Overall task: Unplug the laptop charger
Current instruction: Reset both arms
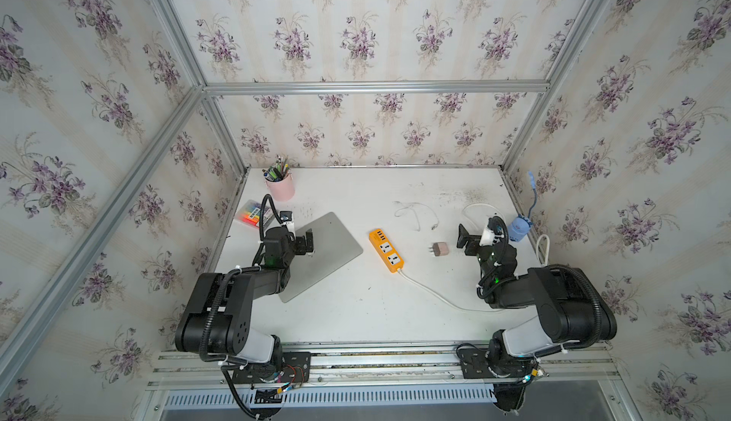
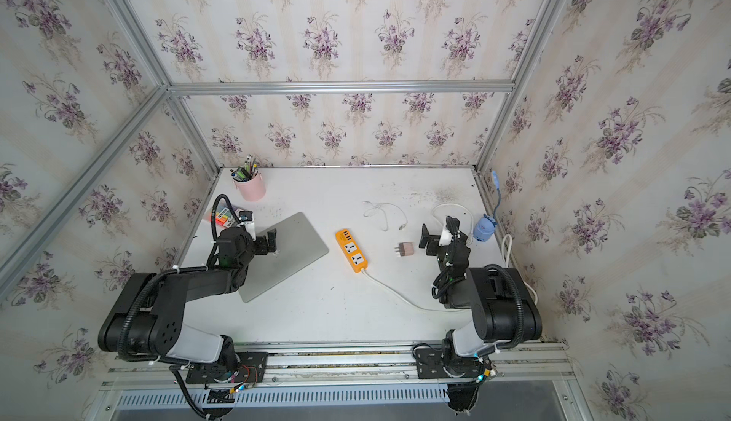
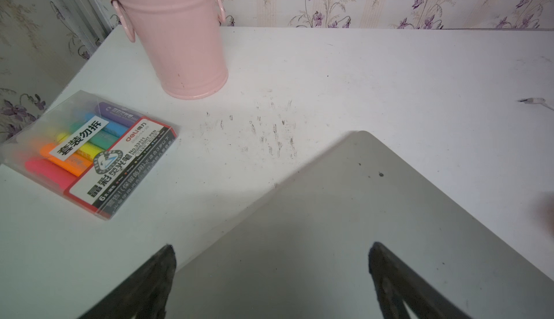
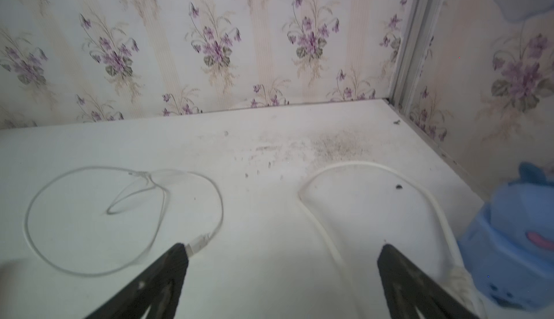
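Two pincers gaping empty: from right gripper leftward, close by, to the laptop charger lying unplugged on the table, prongs aimed away toward the power strip, well apart from left gripper, poised over the laptop.

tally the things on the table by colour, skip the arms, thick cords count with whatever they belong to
pink: 2 (pen cup, charger)
orange: 1 (power strip)
silver: 1 (laptop)
blue: 1 (gadget)
white: 1 (thin cable)
mixed colours: 1 (highlighter pack)
total: 7
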Robot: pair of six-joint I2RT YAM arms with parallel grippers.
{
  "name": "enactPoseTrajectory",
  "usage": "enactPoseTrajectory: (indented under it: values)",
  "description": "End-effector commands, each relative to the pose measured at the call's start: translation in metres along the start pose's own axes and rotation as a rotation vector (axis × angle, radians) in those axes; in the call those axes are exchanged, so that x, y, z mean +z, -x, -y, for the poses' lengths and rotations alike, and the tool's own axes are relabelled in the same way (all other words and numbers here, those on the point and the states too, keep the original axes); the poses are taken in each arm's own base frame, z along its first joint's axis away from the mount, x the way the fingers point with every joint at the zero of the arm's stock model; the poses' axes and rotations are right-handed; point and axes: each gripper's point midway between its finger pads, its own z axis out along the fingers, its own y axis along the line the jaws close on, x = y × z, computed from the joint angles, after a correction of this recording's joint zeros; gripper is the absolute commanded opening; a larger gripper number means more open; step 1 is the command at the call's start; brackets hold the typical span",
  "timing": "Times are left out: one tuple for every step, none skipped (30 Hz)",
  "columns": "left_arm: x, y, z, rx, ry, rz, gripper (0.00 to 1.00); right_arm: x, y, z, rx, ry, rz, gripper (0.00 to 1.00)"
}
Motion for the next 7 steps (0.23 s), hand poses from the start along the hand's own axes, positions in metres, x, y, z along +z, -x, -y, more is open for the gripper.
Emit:
enactPoseTrajectory:
  values:
    - [0.0027, 0.0064, 0.0074, 0.057, -0.003, 0.008, 1.00, 0.0020, -0.0005, 0.0049, 0.000, -0.032, -0.006, 1.00]
    - [0.0021, 0.0060, 0.0079, 0.056, -0.006, 0.009, 1.00, 0.0028, -0.0001, 0.0035, -0.010, -0.030, -0.003, 1.00]
    - [0.0029, 0.0051, 0.0084, 0.058, -0.009, 0.002, 1.00, 0.0030, -0.0015, 0.0037, -0.009, -0.032, -0.013, 1.00]
    - [0.0024, 0.0064, 0.0083, 0.057, -0.009, 0.016, 1.00, 0.0030, -0.0001, 0.0032, -0.010, -0.030, -0.008, 1.00]
    - [0.0018, 0.0065, 0.0083, 0.058, -0.008, 0.023, 1.00, 0.0030, 0.0006, 0.0030, -0.011, -0.029, -0.003, 1.00]
    - [0.0011, 0.0057, 0.0083, 0.058, -0.007, 0.020, 1.00, 0.0029, -0.0010, 0.0033, -0.010, -0.031, -0.010, 1.00]
    - [0.0008, 0.0062, 0.0091, 0.065, -0.011, 0.019, 1.00, 0.0029, -0.0005, 0.0033, -0.011, -0.031, -0.009, 1.00]
